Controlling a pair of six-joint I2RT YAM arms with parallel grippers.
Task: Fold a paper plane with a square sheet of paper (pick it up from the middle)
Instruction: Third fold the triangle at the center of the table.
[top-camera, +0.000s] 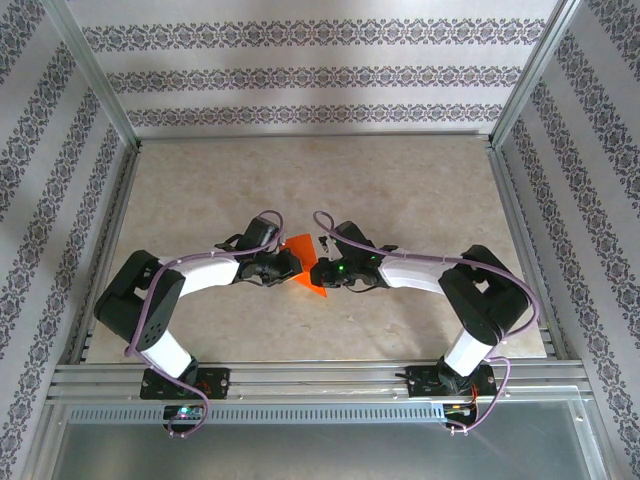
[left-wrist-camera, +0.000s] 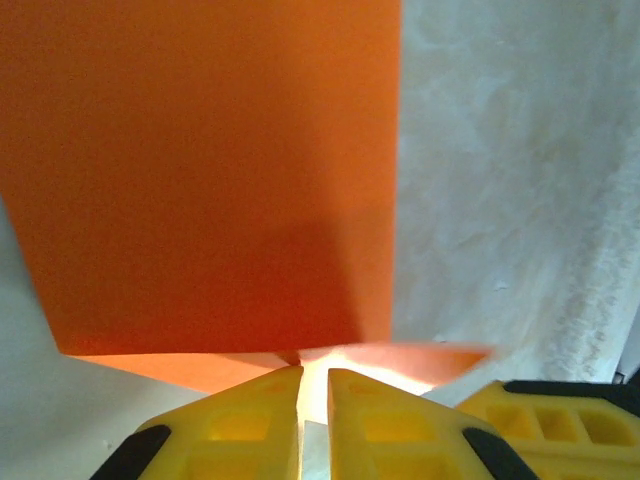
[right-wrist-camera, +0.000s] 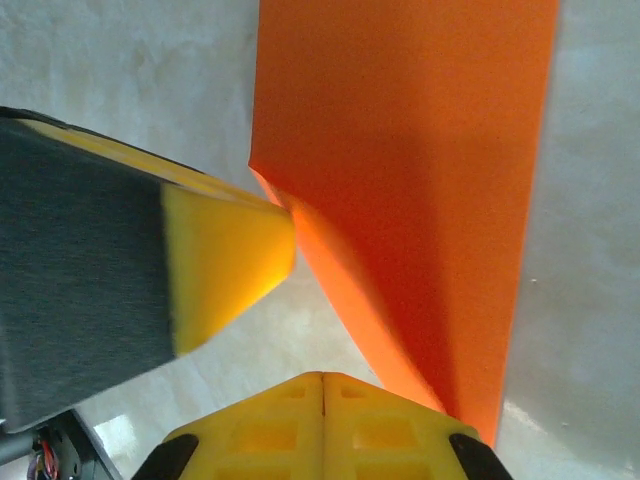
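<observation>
Marbled tabletop (top-camera: 400, 190) underneath, the left gripper (left-wrist-camera: 315, 372) is closing on the orange sheet (left-wrist-camera: 200, 170) at its edge, so the closed right gripper (right-wrist-camera: 323, 378) beside it should crease gently.

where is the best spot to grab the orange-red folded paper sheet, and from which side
Probably the creased edge of the orange-red paper sheet, edge-on from the left arm's side, where the left gripper is closing on it: the sheet is flat and tilted up, so only an edge fits between fingers.

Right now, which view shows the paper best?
Left wrist: the paper is close, with its broad face, straight side edge and lower fold visible. Top external shows it tiny; right wrist shows one cropped, slanted strip.
</observation>
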